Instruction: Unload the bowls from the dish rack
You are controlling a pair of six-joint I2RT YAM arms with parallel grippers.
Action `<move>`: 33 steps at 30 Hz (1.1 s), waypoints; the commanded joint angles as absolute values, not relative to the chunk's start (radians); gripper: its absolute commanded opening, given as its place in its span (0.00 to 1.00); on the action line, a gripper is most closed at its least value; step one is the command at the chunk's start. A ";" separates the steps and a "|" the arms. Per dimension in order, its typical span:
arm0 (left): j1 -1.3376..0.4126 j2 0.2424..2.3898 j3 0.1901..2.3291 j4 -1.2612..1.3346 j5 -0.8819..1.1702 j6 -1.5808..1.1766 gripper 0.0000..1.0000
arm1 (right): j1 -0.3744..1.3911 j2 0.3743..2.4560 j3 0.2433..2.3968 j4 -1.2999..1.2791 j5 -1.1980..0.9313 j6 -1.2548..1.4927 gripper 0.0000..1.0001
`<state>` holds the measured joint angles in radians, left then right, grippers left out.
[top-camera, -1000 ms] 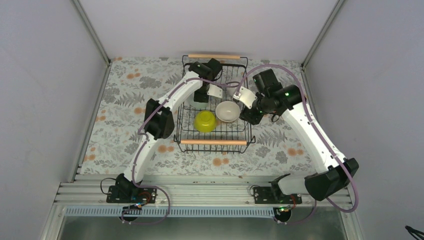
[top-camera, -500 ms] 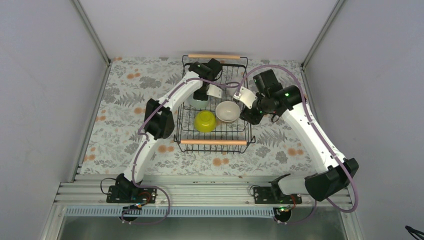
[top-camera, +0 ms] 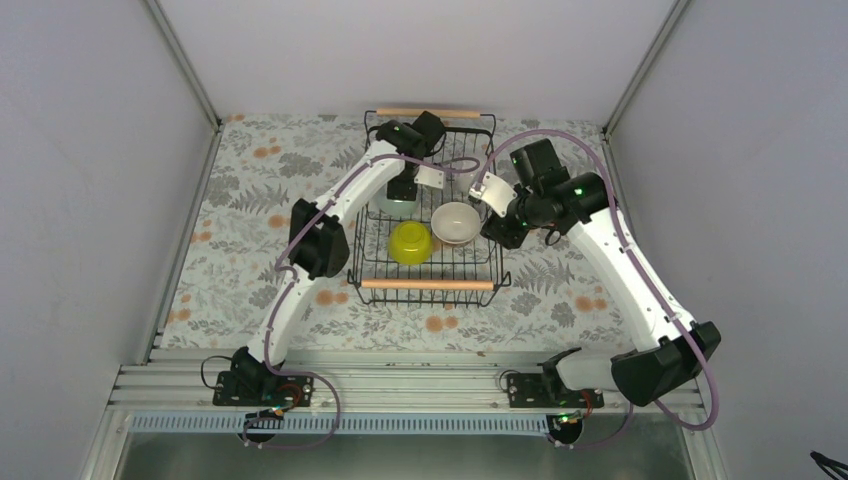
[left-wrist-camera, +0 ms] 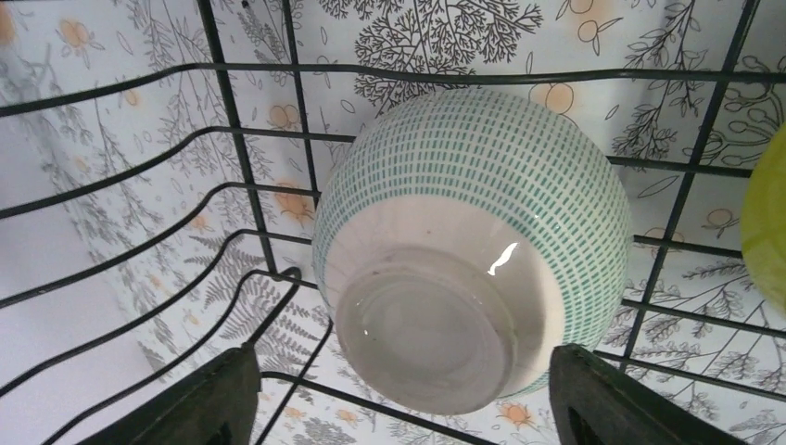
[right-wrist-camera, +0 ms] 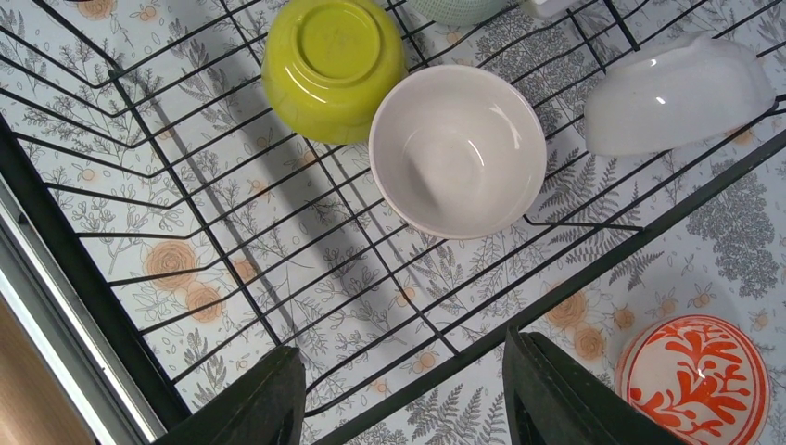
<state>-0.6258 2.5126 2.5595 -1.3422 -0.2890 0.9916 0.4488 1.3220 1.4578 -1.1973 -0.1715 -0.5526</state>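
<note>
The dish rack [top-camera: 428, 285] is a black wire basket with two wooden bar handles. In it are an upside-down yellow-green bowl [top-camera: 410, 242], an upright white bowl [top-camera: 456, 222] and an overturned white bowl with green dashes [top-camera: 396, 206]. My left gripper [top-camera: 402, 192] is open and reaches down into the rack. In the left wrist view its fingers [left-wrist-camera: 190, 400] stand on either side of the green-dashed bowl [left-wrist-camera: 473, 250], apart from it. My right gripper [right-wrist-camera: 408, 399] is open and empty above the rack's right rim, near the white bowl [right-wrist-camera: 457, 148] and the yellow-green bowl [right-wrist-camera: 334, 65].
Another white bowl [right-wrist-camera: 677, 93] lies on its side in the rack. A red-patterned bowl [right-wrist-camera: 693, 375] sits on the floral table outside the rack's right side. Grey walls enclose the table on three sides.
My left wrist has shifted slightly toward the far side over the green-dashed bowl. The right arm has barely moved. No bowl has moved.
</note>
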 commanded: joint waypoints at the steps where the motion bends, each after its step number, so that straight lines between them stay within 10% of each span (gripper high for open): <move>1: -0.632 2.528 2.594 -1.346 -0.314 0.990 0.80 | 0.440 1.297 1.452 -1.190 -0.188 -0.558 0.52; 33: -0.596 2.620 2.612 -1.356 -0.255 1.107 0.82 | 0.412 1.265 1.341 -1.135 -0.235 -0.588 0.52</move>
